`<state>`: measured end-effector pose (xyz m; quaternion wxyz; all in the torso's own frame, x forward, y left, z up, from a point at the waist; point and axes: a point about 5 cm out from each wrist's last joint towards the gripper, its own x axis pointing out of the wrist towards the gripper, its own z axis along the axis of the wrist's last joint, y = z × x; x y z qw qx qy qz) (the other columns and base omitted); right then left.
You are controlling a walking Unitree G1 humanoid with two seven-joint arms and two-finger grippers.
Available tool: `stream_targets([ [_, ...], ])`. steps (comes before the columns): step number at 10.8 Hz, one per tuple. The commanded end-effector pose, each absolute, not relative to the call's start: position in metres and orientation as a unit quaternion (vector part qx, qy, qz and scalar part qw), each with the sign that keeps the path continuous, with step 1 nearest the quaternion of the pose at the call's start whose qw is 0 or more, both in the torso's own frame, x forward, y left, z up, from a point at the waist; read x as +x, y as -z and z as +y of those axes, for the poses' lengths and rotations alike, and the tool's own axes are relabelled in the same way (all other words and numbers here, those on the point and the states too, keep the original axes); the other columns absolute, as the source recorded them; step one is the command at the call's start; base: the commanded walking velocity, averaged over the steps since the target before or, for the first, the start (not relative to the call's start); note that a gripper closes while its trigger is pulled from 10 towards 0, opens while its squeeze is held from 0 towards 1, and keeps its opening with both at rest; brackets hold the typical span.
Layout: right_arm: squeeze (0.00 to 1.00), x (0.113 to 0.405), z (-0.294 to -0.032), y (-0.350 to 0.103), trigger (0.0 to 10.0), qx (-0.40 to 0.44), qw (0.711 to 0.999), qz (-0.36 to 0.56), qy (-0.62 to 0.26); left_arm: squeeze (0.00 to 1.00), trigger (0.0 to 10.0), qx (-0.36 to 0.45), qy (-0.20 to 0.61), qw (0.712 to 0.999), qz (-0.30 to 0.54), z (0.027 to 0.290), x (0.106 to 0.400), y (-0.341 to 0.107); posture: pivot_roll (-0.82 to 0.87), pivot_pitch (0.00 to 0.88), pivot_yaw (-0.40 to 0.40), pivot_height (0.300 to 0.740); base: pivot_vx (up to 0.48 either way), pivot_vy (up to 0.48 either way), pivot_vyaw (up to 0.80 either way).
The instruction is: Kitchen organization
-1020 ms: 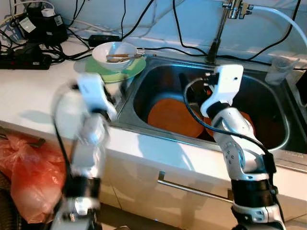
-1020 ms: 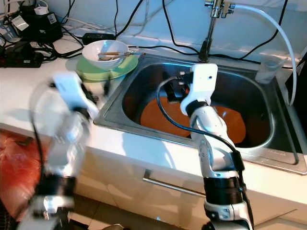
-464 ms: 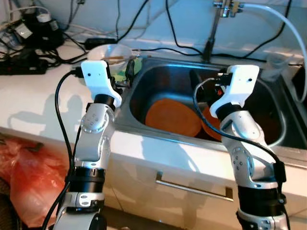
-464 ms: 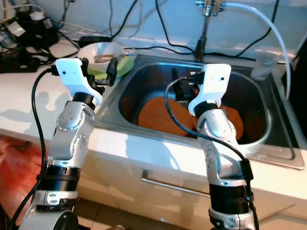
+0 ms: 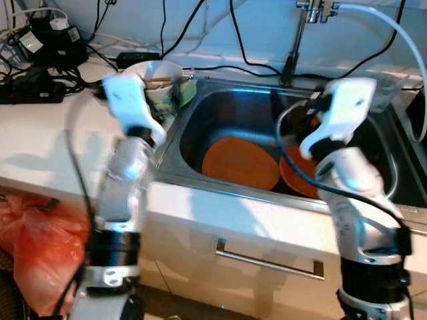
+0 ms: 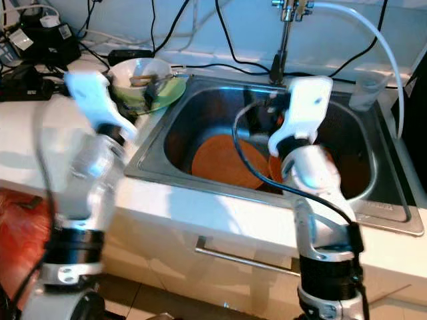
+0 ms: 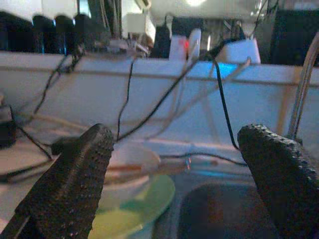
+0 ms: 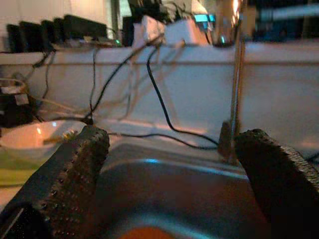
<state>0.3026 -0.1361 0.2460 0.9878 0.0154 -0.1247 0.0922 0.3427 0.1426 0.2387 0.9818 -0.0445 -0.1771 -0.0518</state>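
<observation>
Tidying looks barely begun: both the left hand and right hand hover spread and empty, two orange plates in the sink, bowl at its 10 o'clock.

Before me runs a white kitchen countertop against a pale wall draped with loose black cables, and a cluster of black power strips and adapters sits in its far left corner. A chrome tap with a white hose rises at the back, under cool bluish light. Below the counter I see a cream cabinet front with a long metal bar handle, and a red plastic bag hanging from a cabinet handle to my left.
</observation>
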Motion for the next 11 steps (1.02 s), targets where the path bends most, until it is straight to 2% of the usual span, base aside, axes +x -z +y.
stream_targets([
  [1,0.00,0.300,-0.133,-0.254,10.0,0.009,0.986,-0.134,-0.099,0.00,10.0,-0.046,0.050,0.982,-0.174,0.146,0.342,-0.243,-0.07,0.000,0.051,0.740,0.000,0.000,0.00],
  [4,0.00,0.298,-0.130,-0.251,10.0,0.011,0.987,-0.126,-0.102,0.00,10.0,-0.048,0.046,0.986,-0.150,0.146,0.340,-0.233,-0.07,0.000,0.053,0.740,0.095,0.000,0.00],
  [10,0.00,0.296,-0.130,-0.251,10.0,0.012,0.988,-0.121,-0.100,0.00,10.0,-0.059,0.056,0.984,-0.157,0.143,0.341,-0.244,-0.07,0.000,0.057,0.740,0.430,0.000,0.00],
  [11,0.00,0.296,-0.130,-0.251,10.0,0.011,0.988,-0.119,-0.100,0.00,10.0,-0.065,0.060,0.984,-0.156,0.142,0.340,-0.244,-0.07,0.000,0.056,0.740,0.000,0.000,0.00],
])
